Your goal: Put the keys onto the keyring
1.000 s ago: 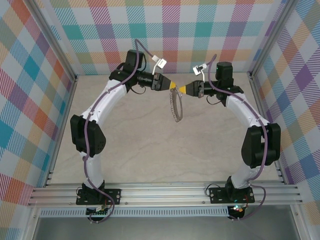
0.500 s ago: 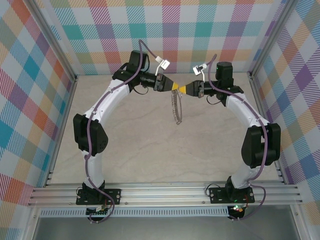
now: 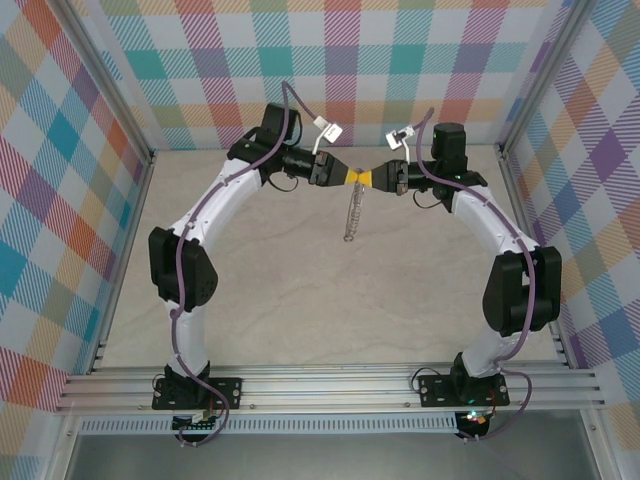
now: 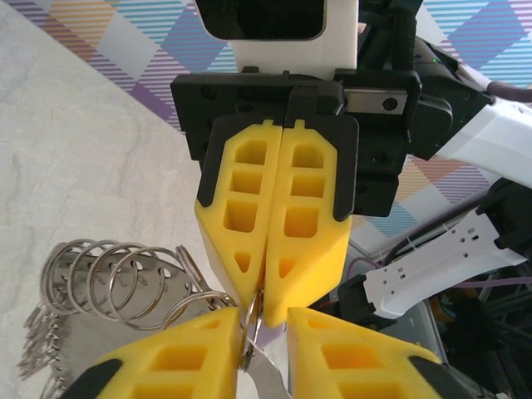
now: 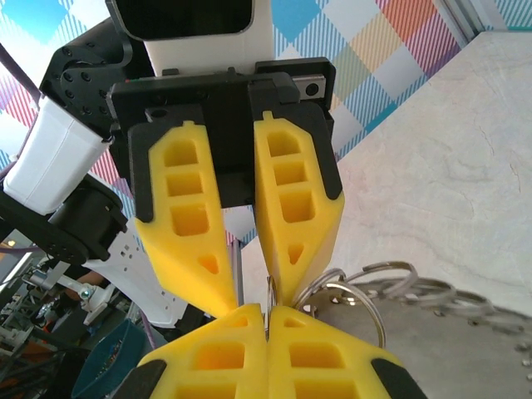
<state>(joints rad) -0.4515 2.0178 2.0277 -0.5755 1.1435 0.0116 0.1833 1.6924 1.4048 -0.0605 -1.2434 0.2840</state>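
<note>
My two grippers meet tip to tip high over the back of the table, left gripper against right gripper. The keyring, a silvery chain of linked rings, hangs straight down from where they meet. My right gripper is shut on one thin ring of it. In the left wrist view my left gripper has its jaws a narrow gap apart. The key, lilac head and silvery shaft, fills that gap beside the ring's edge. More rings fan out to the left.
The pale marble-look tabletop lies well below both grippers. Aluminium frame posts and checked cloth walls close in the left, right and back. White cable connectors stick up behind each wrist.
My left gripper has moved right until its tips meet the right gripper's, and its jaws have narrowed. The hanging keyring has drawn from an open loop into a straight strand.
</note>
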